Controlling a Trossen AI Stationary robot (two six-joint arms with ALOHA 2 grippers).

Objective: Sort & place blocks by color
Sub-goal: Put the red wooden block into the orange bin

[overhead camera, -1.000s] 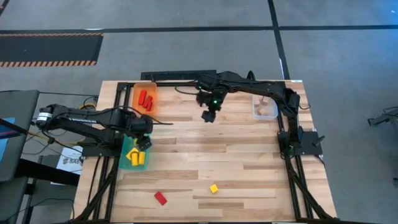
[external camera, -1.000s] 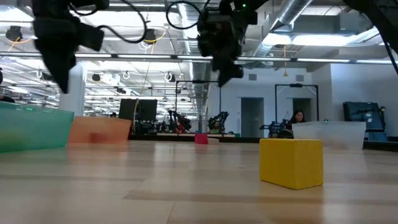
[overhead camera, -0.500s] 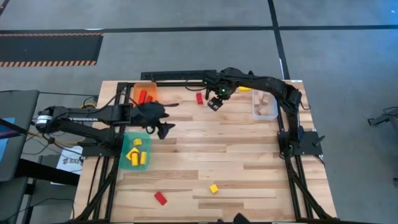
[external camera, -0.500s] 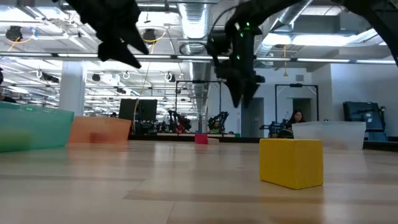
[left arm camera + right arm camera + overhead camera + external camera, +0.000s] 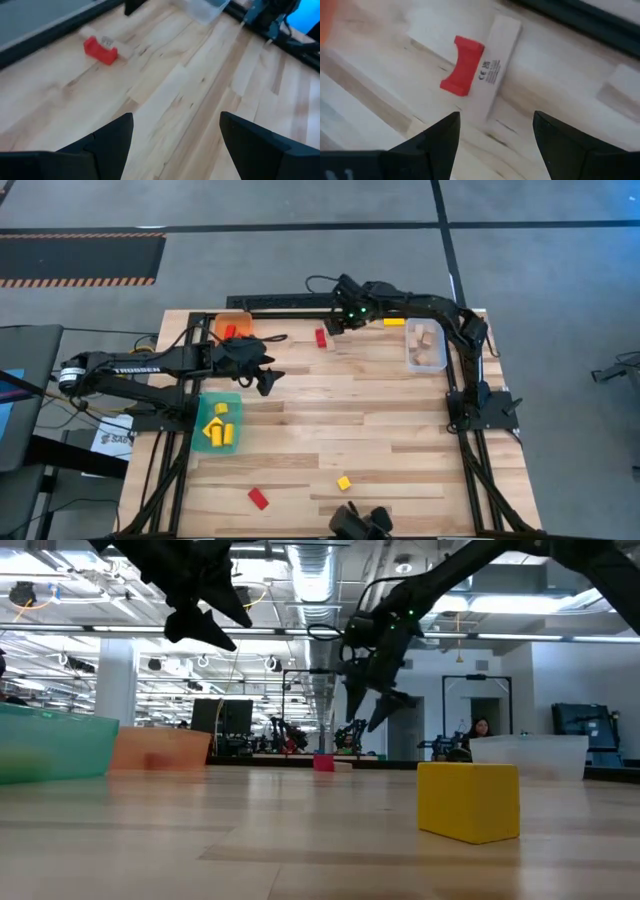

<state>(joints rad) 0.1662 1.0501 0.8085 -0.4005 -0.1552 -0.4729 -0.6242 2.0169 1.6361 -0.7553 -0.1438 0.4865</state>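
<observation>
A red notched block (image 5: 462, 65) lies on the table near the far edge beside a pale labelled bar (image 5: 495, 62). My right gripper (image 5: 496, 117) hangs open just above and right of this red block (image 5: 321, 337), slanting down. My left gripper (image 5: 266, 383) is open and empty over bare table, right of the teal bin (image 5: 217, 423). The teal bin holds yellow blocks. A second red block (image 5: 259, 498) and a yellow cube (image 5: 344, 482) lie near the front edge. A yellow bar (image 5: 394, 322) lies at the far edge.
An orange bin (image 5: 232, 328) with red blocks stands at the far left. A clear bin (image 5: 426, 345) with pale wood blocks stands at the far right. The table's middle (image 5: 350, 410) is bare wood. Black frame rails run along the table's left, right and far edges.
My right gripper has gone toward the far edge and down, rolling as it went, and now hangs by the far red block. My left gripper has left the teal bin, gone toward the table's right, risen a little and tipped up from pointing down toward level.
</observation>
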